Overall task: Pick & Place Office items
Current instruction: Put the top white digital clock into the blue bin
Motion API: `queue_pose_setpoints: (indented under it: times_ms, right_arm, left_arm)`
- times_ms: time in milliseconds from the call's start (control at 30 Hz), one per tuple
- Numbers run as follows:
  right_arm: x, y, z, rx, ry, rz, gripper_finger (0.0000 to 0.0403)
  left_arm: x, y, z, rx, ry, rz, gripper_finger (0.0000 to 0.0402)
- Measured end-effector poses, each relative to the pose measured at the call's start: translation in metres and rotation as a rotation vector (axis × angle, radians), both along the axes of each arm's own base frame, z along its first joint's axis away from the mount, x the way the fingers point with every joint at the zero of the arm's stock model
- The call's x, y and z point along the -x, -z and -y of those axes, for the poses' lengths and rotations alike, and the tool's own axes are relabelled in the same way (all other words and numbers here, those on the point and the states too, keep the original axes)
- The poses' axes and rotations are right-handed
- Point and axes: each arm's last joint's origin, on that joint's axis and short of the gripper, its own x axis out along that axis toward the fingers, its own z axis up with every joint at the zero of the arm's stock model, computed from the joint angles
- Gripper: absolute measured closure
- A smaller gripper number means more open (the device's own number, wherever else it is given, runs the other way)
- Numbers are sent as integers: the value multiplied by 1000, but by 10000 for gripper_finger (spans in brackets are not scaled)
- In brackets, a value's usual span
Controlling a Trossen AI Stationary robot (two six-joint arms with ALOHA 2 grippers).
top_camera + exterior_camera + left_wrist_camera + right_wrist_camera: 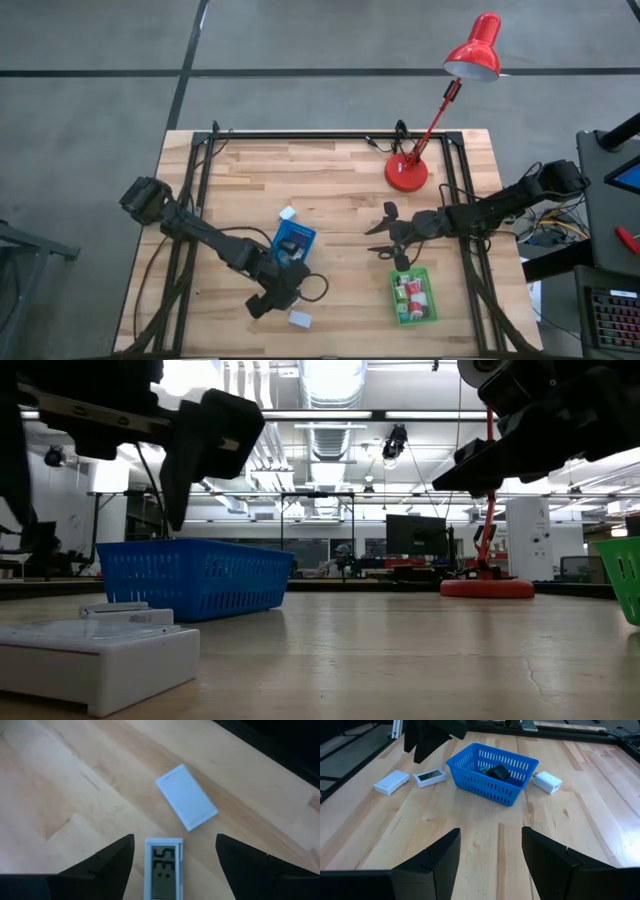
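My left gripper [175,838] hangs open near the table's front edge, just in front of the blue tray [293,242]. Its fingers stand on either side of a small white item with a digit display [163,870], without touching it. That item lies flat on the wood, and a plain white block [186,796] lies beside it. The blue tray holds a black item [498,771]. Another white item [547,782] rests on the table behind the tray. My right gripper [491,831] hovers open over mid-table, with nothing between its fingers.
A green tray [413,295] with several small red and white items sits at the front right. A red desk lamp [407,172] stands at the back right. A black frame [330,136] runs along the table's far and side edges. Bare wood lies between the two trays.
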Motion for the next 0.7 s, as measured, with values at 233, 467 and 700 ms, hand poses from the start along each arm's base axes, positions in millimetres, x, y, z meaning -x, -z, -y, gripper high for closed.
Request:
queue_pose_setpoints:
  times_ms: [233,467,700]
  right_arm:
    - [-4,-7,-2,13,-6,-26,200]
    - [-4,-8,-5,13,-23,-23,200]
    - [-4,-8,-5,11,-19,-30,200]
  left_arm:
    - [-5,1,3,16,15,53,117]
    - [-9,-1,5,71,-48,61,117]
    - [-8,14,1,13,-195,-10,117]
